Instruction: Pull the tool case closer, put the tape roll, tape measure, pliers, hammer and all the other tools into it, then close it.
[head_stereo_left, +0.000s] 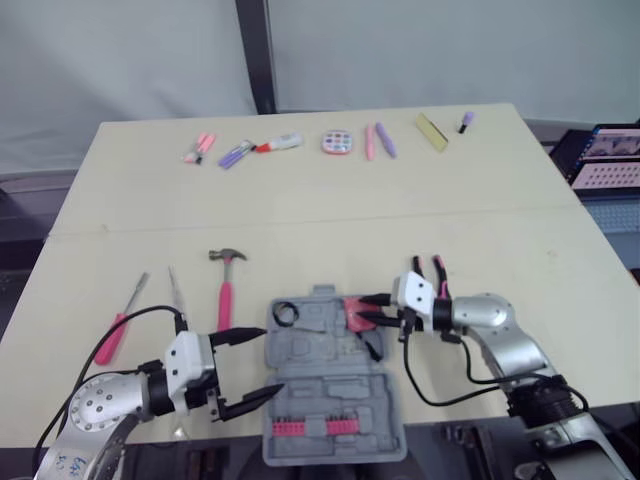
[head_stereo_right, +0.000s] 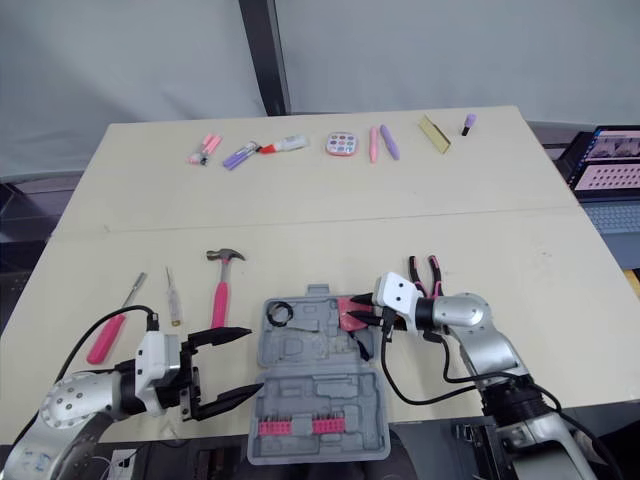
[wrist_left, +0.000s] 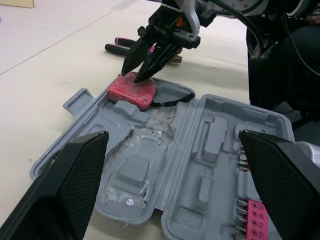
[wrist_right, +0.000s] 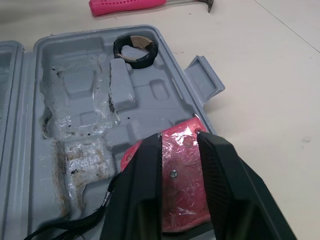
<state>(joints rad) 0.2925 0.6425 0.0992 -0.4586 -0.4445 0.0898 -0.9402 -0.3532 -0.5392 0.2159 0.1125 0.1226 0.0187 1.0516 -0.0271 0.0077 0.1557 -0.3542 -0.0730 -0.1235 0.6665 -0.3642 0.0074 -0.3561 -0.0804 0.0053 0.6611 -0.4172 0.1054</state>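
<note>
The grey tool case (head_stereo_left: 330, 400) lies open at the table's near edge. A black tape roll (head_stereo_left: 284, 313) sits in its far left pocket. The pink tape measure (wrist_right: 175, 195) rests tilted at the case's far right corner. My right gripper (head_stereo_left: 356, 309) is over it, fingers slightly apart with their tips on its top face, not around it. My left gripper (head_stereo_left: 270, 360) is wide open at the case's left edge, holding nothing. The pliers (head_stereo_left: 428, 268) lie just beyond the right gripper. The pink-handled hammer (head_stereo_left: 228, 285) and two screwdrivers (head_stereo_left: 122, 322) lie left of the case.
Pens, markers and small items (head_stereo_left: 338, 142) line the far edge of the table. A pink bit strip (head_stereo_left: 318, 428) sits in the near half of the case. A laptop (head_stereo_left: 610, 160) stands off the table's right side. A black cable trails from each wrist.
</note>
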